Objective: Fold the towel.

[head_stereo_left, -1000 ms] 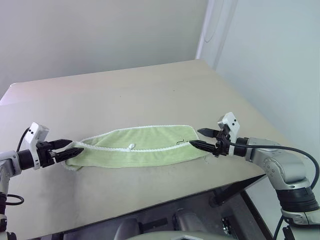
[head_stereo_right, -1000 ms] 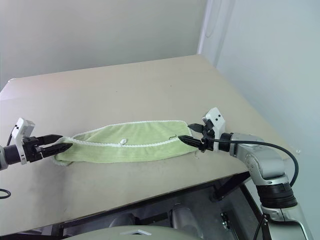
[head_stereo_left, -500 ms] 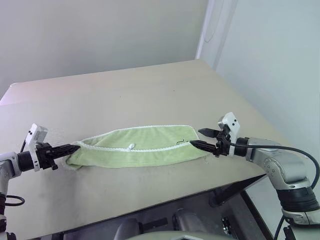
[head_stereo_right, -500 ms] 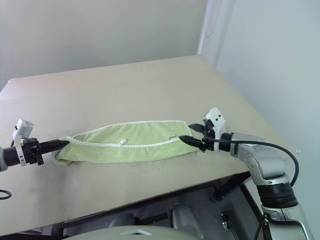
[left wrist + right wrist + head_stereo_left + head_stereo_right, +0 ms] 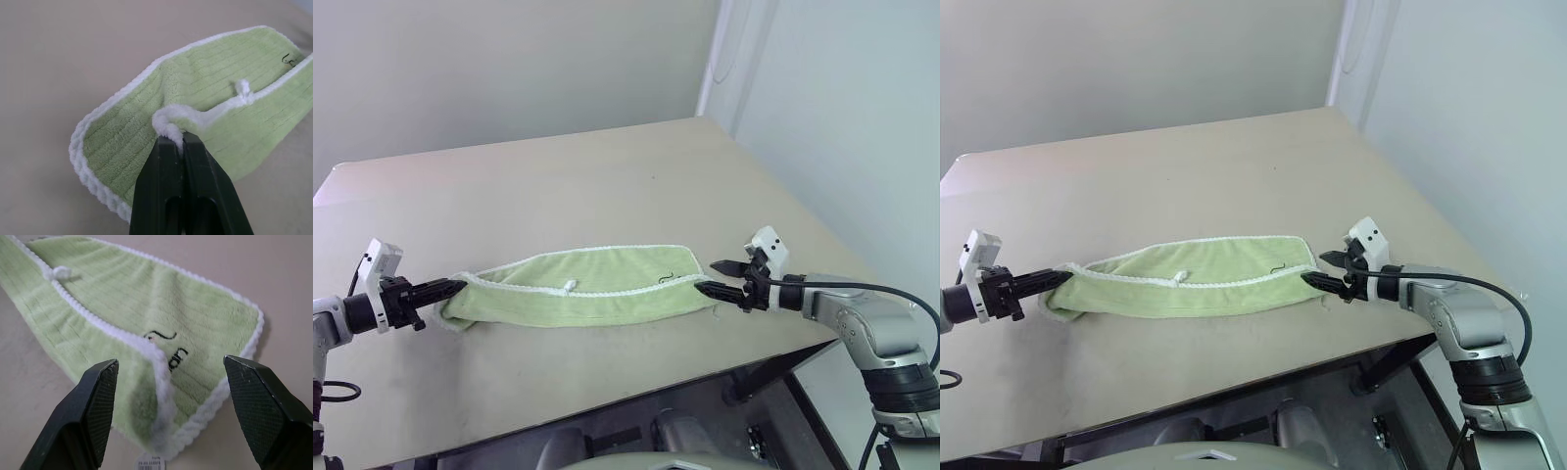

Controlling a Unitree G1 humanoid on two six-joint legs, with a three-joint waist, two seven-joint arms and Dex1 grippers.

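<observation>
Two hands work the towel point(image 5: 582, 292), which lies folded lengthwise on the desk point(image 5: 607, 186) between them. Left hand point(image 5: 182, 142) is pinched shut on the white edging at its end; right hand point(image 5: 168, 374) stands open around the opposite end, not yet touching. Soft, light terry will likely sag and drag when lifted, so the stitched corner edging seems the firmest place to grip.

A beige tabletop point(image 5: 607, 186) is carrying a light green towel point(image 5: 597, 289), which is lying folded lengthwise near its near edge, stretching from left to right across it.
</observation>
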